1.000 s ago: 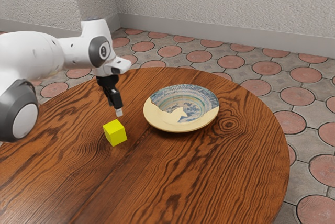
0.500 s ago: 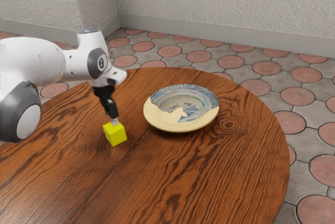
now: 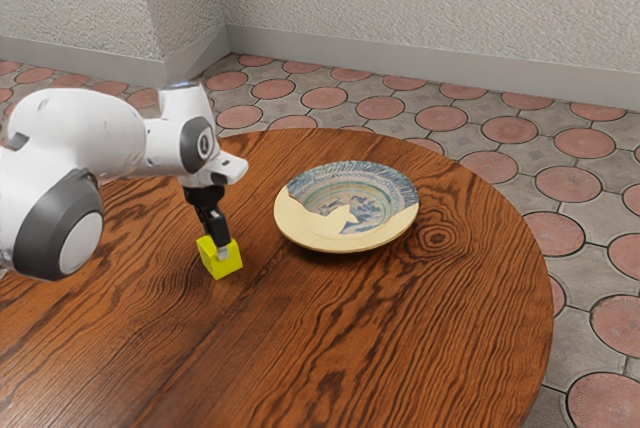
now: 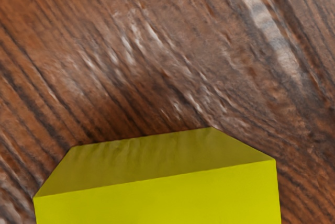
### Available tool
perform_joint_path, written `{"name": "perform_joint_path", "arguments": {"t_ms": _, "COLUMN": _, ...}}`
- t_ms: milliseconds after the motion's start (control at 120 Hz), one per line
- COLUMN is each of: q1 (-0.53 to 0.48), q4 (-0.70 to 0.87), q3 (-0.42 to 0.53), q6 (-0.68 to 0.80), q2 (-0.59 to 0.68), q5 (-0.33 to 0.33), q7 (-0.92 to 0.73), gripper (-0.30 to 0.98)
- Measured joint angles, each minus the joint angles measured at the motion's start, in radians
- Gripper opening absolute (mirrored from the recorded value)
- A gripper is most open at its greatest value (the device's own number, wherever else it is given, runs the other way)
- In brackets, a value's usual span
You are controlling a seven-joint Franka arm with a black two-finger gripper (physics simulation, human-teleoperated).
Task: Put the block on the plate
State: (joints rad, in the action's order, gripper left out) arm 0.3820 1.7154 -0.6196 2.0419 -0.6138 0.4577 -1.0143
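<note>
Standing on the table (image 3: 400, 348), the yellow block (image 3: 213, 266) is well in from the round edge and apart from the plate. My gripper (image 3: 222, 250) reaches down to it, and its tip overlaps the block in the exterior view. I cannot tell whether it is open or closed on the block. In the wrist view the block is close under me, showing one bright face and one darker face, with wood grain running past it.

Near the block, toward the exterior view's right, I see the plate (image 3: 345, 240) lying face up on the table. It is cream and blue, with a ringed middle, and it sits between the block and the table's far edge as the exterior view shows it. My white arm (image 3: 85, 133) comes in from the exterior view's left. Beyond the table's edge is a grey floor (image 3: 600, 203) with reddish round tiles, and behind that a pale, rough wall (image 3: 430, 8).
</note>
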Motion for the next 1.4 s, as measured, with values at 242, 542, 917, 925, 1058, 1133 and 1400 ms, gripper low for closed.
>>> {"name": "perform_joint_path", "arguments": {"t_ms": 242, "q1": 0.0, "q4": 0.0, "q3": 0.0, "q6": 0.014, "q2": -0.013, "q5": 0.012, "q7": -0.012, "gripper": 0.63}}
{"name": "perform_joint_path", "arguments": {"t_ms": 542, "q1": 0.0, "q4": 0.001, "q3": 0.001, "q6": 0.028, "q2": -0.017, "q5": 0.017, "q7": -0.02, "gripper": 0.44}}
{"name": "perform_joint_path", "arguments": {"t_ms": 917, "q1": 0.001, "q4": -0.011, "q3": -0.042, "q6": 0.014, "q2": 0.022, "q5": 0.01, "q7": -0.025, "gripper": 0.39}}
{"name": "perform_joint_path", "arguments": {"t_ms": 925, "q1": 0.001, "q4": -0.011, "q3": -0.044, "q6": 0.014, "q2": 0.025, "q5": 0.01, "q7": -0.025, "gripper": 0.39}}
{"name": "perform_joint_path", "arguments": {"t_ms": 1058, "q1": 0.002, "q4": -0.039, "q3": -0.071, "q6": -0.004, "q2": 0.05, "q5": 0.001, "q7": -0.025, "gripper": 0.39}}
{"name": "perform_joint_path", "arguments": {"t_ms": 1133, "q1": 0.001, "q4": -0.079, "q3": -0.08, "q6": -0.018, "q2": 0.052, "q5": -0.007, "q7": -0.025, "gripper": 0.4}}
{"name": "perform_joint_path", "arguments": {"t_ms": 1400, "q1": -0.003, "q4": -0.25, "q3": -0.084, "q6": -0.083, "q2": 0.03, "q5": -0.023, "q7": -0.025, "gripper": 0.4}}
